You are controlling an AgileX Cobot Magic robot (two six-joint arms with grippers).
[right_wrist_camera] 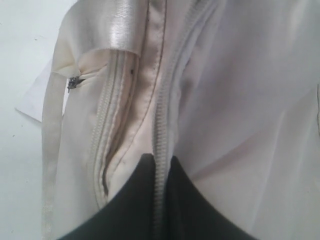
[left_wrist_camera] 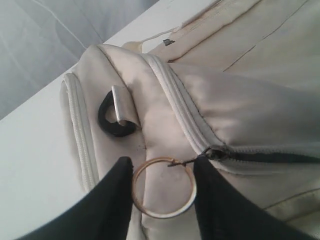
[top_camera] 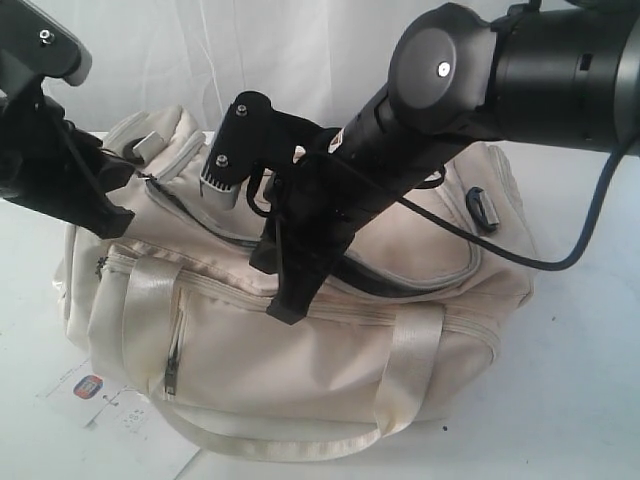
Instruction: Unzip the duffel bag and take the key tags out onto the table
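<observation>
The left gripper (left_wrist_camera: 162,192) stands parted around the metal pull ring (left_wrist_camera: 164,187) at the closed end of the duffel bag (top_camera: 300,330); the right gripper (right_wrist_camera: 159,192) pinches the fabric edge beside the top zipper (right_wrist_camera: 161,135). The zipper looks partly open, judging by the dark gap in the exterior view. The key tags are nowhere visible (presumably inside), so emptying onto the table (top_camera: 580,400) remains.

Cream duffel bag (top_camera: 330,350), blk hands.

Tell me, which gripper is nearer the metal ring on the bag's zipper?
Left. The left gripper has its fingers either side of the ring; the right gripper pinches the zipper further along.
</observation>
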